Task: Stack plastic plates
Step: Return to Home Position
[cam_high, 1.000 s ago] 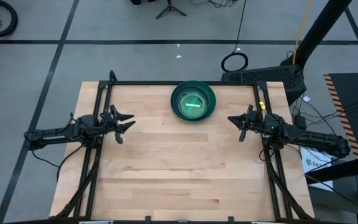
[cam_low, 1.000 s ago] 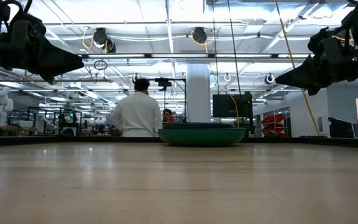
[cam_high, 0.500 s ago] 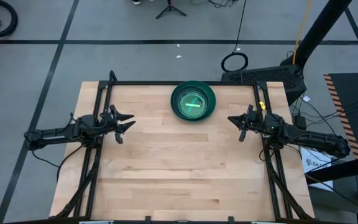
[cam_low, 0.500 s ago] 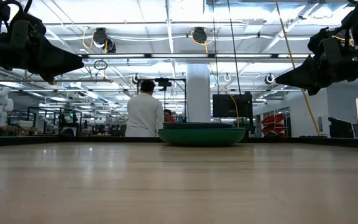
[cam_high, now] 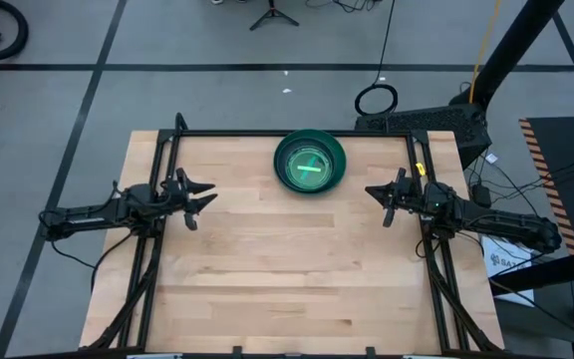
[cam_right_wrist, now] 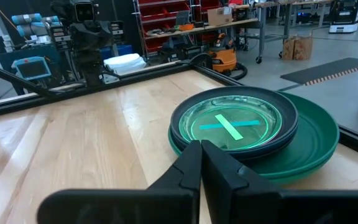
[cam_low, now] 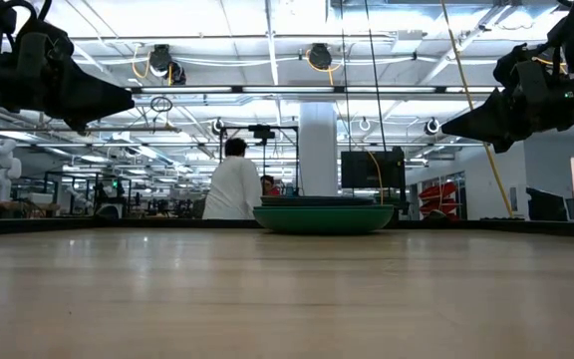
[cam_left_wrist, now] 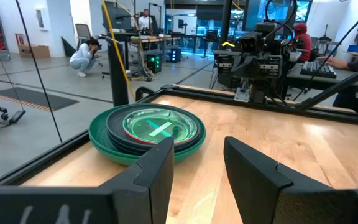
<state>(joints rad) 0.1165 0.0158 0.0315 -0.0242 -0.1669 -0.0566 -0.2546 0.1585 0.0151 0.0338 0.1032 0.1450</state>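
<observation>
Left gripper (cam_high: 210, 194): You have it hovering over the left side of the table (cam_high: 267, 269), pointing inward. In the left wrist view its fingers (cam_left_wrist: 157, 165) stand apart with a clear gap, and nothing is between them.

Stack of plastic plates (cam_high: 310, 162): This is a single nested pile at the middle of the table's far edge, well apart from both grippers. A large green plate (cam_right_wrist: 316, 140) is the lowest one showing, dark plates (cam_right_wrist: 278, 134) sit inside it, and a translucent lime green plate (cam_right_wrist: 232, 124) lies on top. A thin pink edge shows just under the top plate in the left wrist view. You cannot count every plate from here.

Right gripper (cam_high: 375, 193): It hovers over the right side of the table, facing the left one. In the right wrist view its fingers (cam_right_wrist: 185, 165) are pressed together and it carries nothing.

Done: No loose plate shows anywhere on the wood, so the stacking looks complete.

Left to do: By my reading, you only need to park both arms. Neither gripper needs to go near the pile.

Risk: This is low, provided you keep both arms out of the middle, where the pile sits.
</observation>
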